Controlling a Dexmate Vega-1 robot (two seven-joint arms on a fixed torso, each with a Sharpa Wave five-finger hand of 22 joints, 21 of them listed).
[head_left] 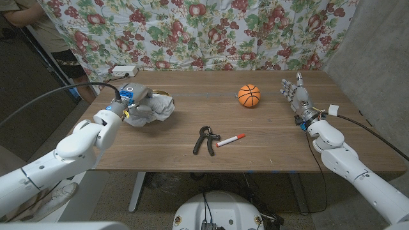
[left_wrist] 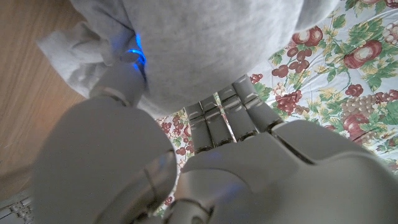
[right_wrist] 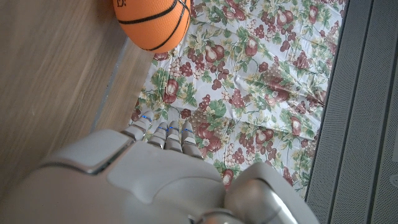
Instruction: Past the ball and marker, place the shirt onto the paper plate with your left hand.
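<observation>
Grey crumpled shirt (head_left: 152, 110) pinched by left robot hand (head_left: 126, 106), one orange ball (head_left: 249, 96), one red-capped marker (head_left: 231, 140), one black hand-grip (head_left: 204, 140), wooden desk (head_left: 268, 134), right robot hand (head_left: 295, 94) spread, holding nothing.

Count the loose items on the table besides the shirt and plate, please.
3: the basketball near the back middle, the black hand gripper near the front middle, and the marker just right of it. The shirt under the left hand may hide more.
</observation>
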